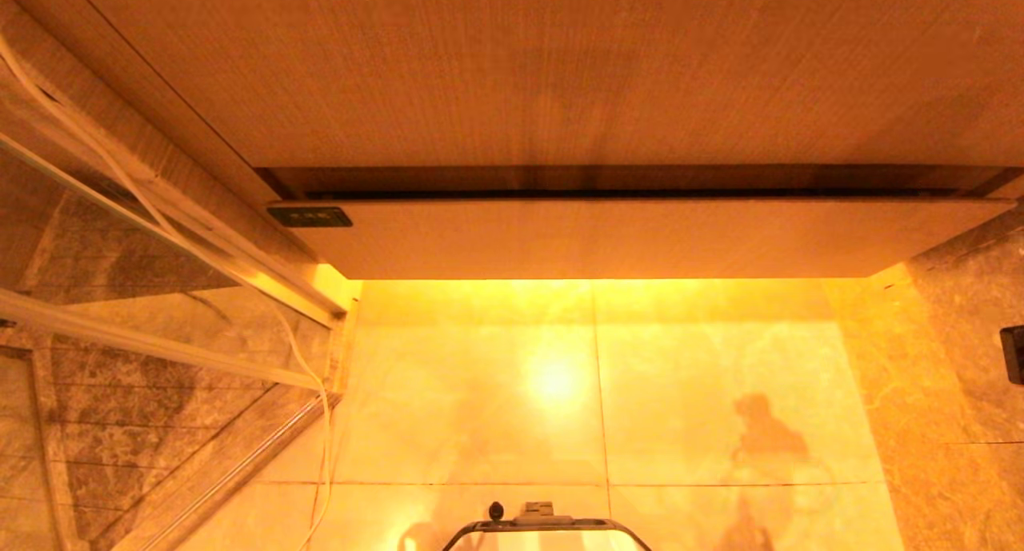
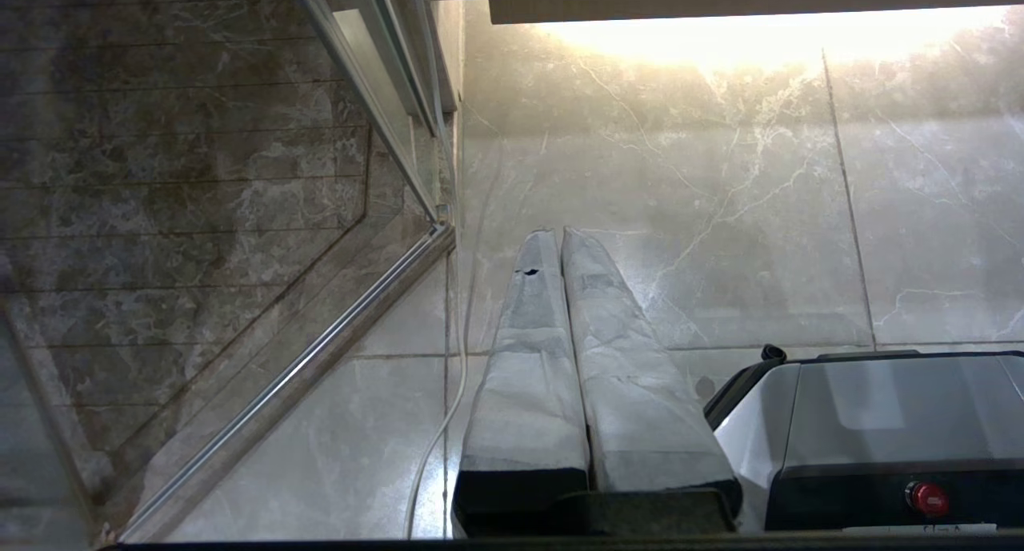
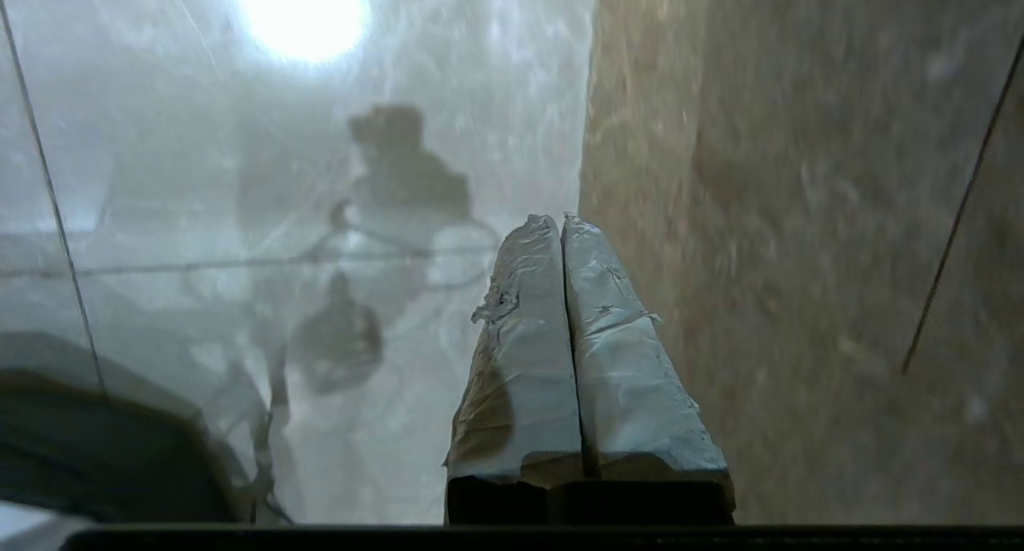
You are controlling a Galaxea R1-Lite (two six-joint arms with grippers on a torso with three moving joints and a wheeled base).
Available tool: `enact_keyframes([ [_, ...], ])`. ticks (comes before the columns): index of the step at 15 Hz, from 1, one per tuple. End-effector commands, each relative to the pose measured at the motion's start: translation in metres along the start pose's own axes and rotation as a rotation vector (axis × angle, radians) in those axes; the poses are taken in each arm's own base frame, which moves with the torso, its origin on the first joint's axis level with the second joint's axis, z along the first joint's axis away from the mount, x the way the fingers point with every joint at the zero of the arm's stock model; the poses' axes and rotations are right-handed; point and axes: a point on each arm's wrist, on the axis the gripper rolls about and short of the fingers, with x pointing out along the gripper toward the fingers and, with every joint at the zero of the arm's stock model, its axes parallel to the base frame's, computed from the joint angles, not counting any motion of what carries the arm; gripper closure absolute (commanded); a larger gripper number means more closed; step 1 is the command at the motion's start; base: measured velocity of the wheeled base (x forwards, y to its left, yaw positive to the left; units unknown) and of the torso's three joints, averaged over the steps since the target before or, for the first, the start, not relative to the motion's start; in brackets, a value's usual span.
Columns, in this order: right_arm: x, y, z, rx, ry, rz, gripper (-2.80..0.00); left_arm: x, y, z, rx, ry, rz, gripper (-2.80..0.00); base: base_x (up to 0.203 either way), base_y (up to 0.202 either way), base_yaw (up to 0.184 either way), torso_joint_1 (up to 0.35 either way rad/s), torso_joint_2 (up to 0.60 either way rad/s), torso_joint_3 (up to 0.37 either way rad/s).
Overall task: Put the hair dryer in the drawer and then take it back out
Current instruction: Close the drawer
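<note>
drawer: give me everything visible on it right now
The drawer shows only its front in the head view: a wide, flat, handleless panel of light wood grain with a small black label at its left end. It looks shut or nearly so; a thin dark gap runs along its top under the countertop. Its inside is hidden. Nothing touches it, but the right gripper is near its right end.

drawer (image 1: pixel 624 239) under countertop (image 1: pixel 560 63), floor (image 1: pixel 480 391) below, cable (image 1: pixel 320 423) left
</note>
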Motion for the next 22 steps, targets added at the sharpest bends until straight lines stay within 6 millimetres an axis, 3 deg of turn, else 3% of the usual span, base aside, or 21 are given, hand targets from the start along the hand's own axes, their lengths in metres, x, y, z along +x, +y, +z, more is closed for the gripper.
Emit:
enact_keyframes([
  [1,-0.012,-0.002,-0.008,0.013,0.001,-0.027,0.00,0.000,0.000,0.000,0.000,0.002,0.000,0.00,0.000,0.000,0.000,0.000,0.00,0.000],
  [5,-0.021,-0.008,-0.017,0.032,0.020,-0.062,0.00,0.000,0.000,0.000,0.000,0.001,0.000,0.00,0.000,0.000,0.000,0.000,0.00,0.000],
  [10,-0.007,-0.007,-0.021,-0.028,0.055,-0.036,0.00,0.000,0.000,0.000,0.000,0.001,0.000,0.00,0.000,0.000,0.000,0.000,0.00,0.000],
  [16,0.041,-0.013,-0.021,-0.035,0.069,-0.018,0.00,0.000,0.000,0.000,0.000,0.001,0.000,0.00,0.000,0.000,0.000,0.000,0.00,0.000],
  [18,0.070,-0.011,-0.031,-0.030,0.088,0.028,0.00,0.000,0.000,0.000,0.000,0.001,0.000,0.00,0.000,0.000,0.000,0.000,0.00,0.000],
  [22,0.105,-0.015,-0.030,-0.036,-0.003,0.063,0.00,0.000,0.000,0.000,0.000,0.001,0.000,0.00,0.000,0.000,0.000,0.000,0.00,0.000],
])
